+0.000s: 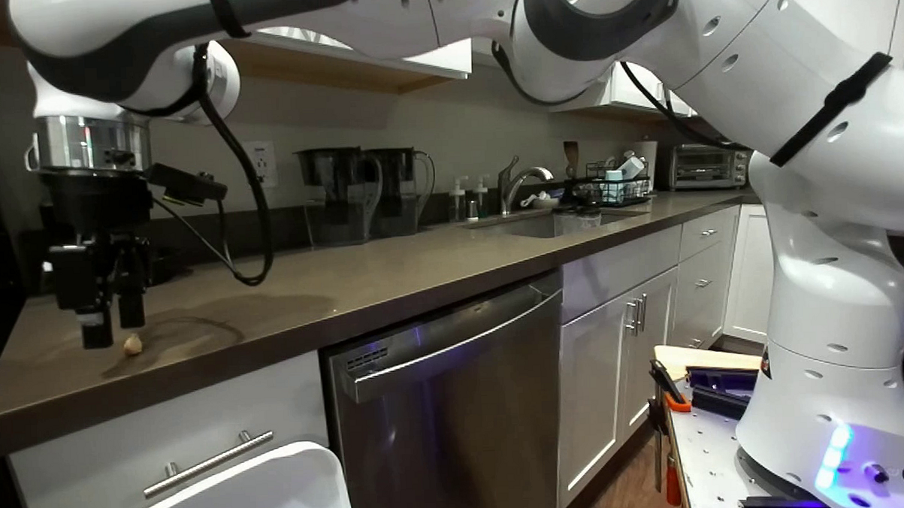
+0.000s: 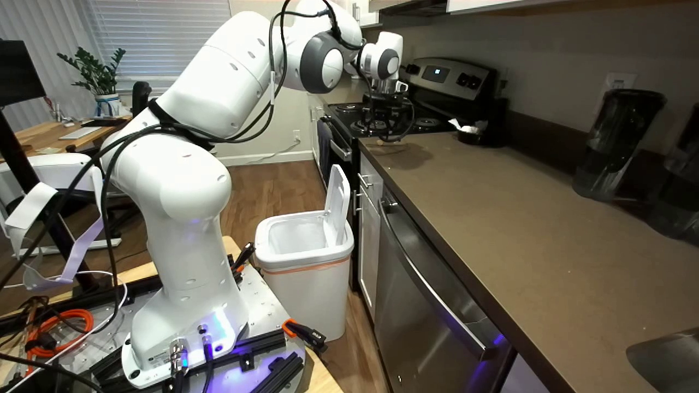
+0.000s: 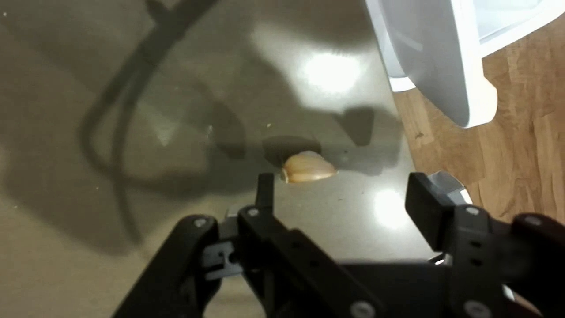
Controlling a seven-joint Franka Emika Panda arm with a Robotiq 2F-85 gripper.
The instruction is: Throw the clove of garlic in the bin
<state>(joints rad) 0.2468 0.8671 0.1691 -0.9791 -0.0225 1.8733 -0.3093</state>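
- Gripper [image 3: 344,198]: positioned above the counter [image 2: 519,229], pointing downward. The fingers [image 3: 265,194] are spread, leaving a wide gap between them.
- Clove of garlic [image 3: 309,168]: rests on the counter surface, near the front edge. In the wrist view it appears just past the fingertips, closer to the finger farther from that edge.
- Bin [image 2: 306,297]: white, standing on the wood floor [image 2: 278,191] beside the cabinet fronts. The lid [image 2: 339,199] is raised on the counter side, leaving the mouth uncovered. In the wrist view, the raised lid shows beyond the counter edge.
- Arm [image 2: 185,180]: mounted on a metal plate [image 2: 262,295]; extends to the end of the counter next to the stove [image 2: 453,87]. A light strip [image 1: 833,457] on the base glows blue-violet.
- Dishwasher [image 1: 458,427]: fitted under the counter, door shut, adjacent to a drawer [image 1: 202,420].
- Pitchers [image 1: 337,205]: two units, standing on the counter by the wall, visible in both exterior views.
- Faucet [image 1: 521,180]: located at the sink [image 2: 669,357], farther along the counter.
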